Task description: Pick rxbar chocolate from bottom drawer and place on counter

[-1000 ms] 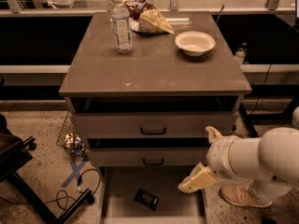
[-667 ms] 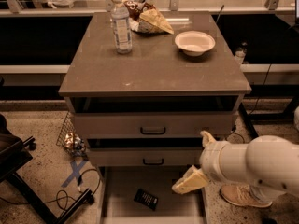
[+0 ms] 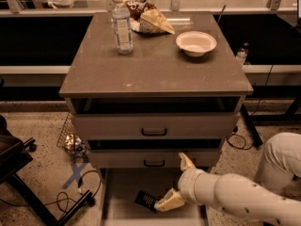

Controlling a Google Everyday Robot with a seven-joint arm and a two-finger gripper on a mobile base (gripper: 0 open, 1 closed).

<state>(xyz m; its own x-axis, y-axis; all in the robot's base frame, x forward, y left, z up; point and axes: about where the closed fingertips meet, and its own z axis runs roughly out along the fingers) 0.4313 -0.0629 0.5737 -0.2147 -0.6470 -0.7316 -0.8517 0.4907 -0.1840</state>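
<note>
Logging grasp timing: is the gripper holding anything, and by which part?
Nothing is held. The gripper is open in the bottom drawer, one finger beside one end of the rxbar chocolate lying on its floor.

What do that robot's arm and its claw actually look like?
The arm is a thick, smooth, cream-white tube of rounded segments, with no cables showing. The gripper, down over the bottom drawer, has two stubby, tan, wedge-shaped fingers on a rounded white wrist.
</note>
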